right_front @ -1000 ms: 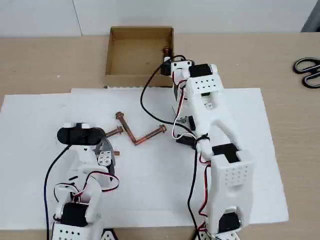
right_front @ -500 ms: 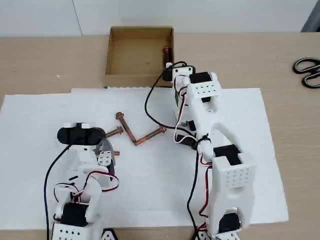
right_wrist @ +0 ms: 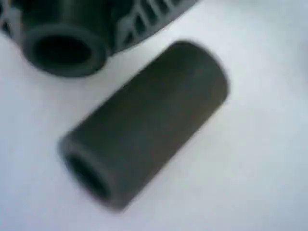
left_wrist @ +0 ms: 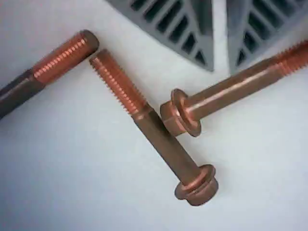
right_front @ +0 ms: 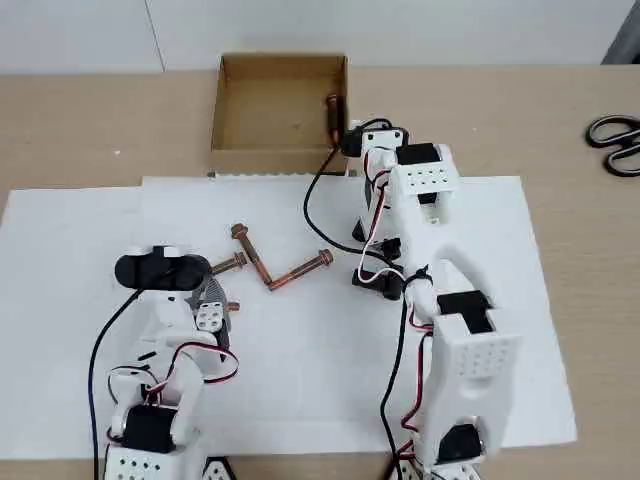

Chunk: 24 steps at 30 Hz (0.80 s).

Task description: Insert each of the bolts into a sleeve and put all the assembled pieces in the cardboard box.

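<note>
At the left of the counter [right_front: 80, 120], the left arm [right_front: 165, 330] sits low over a white sheet of paper [right_front: 300, 390]. Its left pincer [left_wrist: 220, 62] has its jaws slightly apart with nothing between them.

Just beyond it, three bare bolts [right_front: 300, 270] lie in a loose cluster on the paper, none of them in a sleeve yet, and the tip of another shows beside the pincer. Close up they are copper-coloured. The middle bolt [left_wrist: 159, 130] has a smooth shank, a threaded tip and a flanged head, and it lies flat. The head of its neighbour touches its shank.

Farther back, the cardboard box [right_front: 215, 110] stands on the counter just past the paper's far edge. One assembled piece [right_front: 332, 108] lies inside, along the right wall. By that showing the task is early: one piece is boxed, and at least four bolts are left to be sleeved and carried over.

To the right of the bolts, dark sleeves [right_front: 375, 282] lie on the paper beside the right arm [right_front: 420, 180]. One sleeve [right_wrist: 144, 125] is a short, matte black tube lying on its side with an open bore. A second sleeve [right_wrist: 62, 48] lies close by, seen end-on.

The right pincer [right_wrist: 144, 17] hangs just over them, but whether it is apart or together cannot be told. A pair of scissors [right_front: 615, 140] lies far off at the right edge of the counter.
</note>
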Tool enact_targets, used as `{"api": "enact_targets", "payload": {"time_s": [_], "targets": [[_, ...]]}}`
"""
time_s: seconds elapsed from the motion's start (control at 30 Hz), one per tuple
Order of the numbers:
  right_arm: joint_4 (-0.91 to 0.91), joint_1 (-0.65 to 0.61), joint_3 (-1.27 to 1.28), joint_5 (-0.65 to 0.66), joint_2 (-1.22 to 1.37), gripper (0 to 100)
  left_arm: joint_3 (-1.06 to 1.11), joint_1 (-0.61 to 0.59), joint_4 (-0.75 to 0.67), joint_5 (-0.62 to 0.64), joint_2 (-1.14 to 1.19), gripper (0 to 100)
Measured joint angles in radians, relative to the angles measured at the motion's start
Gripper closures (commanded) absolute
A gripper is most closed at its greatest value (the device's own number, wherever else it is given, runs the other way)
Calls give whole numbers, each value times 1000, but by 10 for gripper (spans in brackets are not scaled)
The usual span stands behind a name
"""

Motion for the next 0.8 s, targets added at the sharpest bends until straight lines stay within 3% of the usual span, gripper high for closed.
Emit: {"api": "enact_targets", "payload": {"time_s": [0.33,0.53,0.8], "targets": [[138,-18,0,26,-328,996,0,0,0,-5,0,988],[253,86,0,74,-442,996,-68,35,20,-250,0,929],[276,288,64,75,-568,996,-235,51,63,-358,0,916]]}}
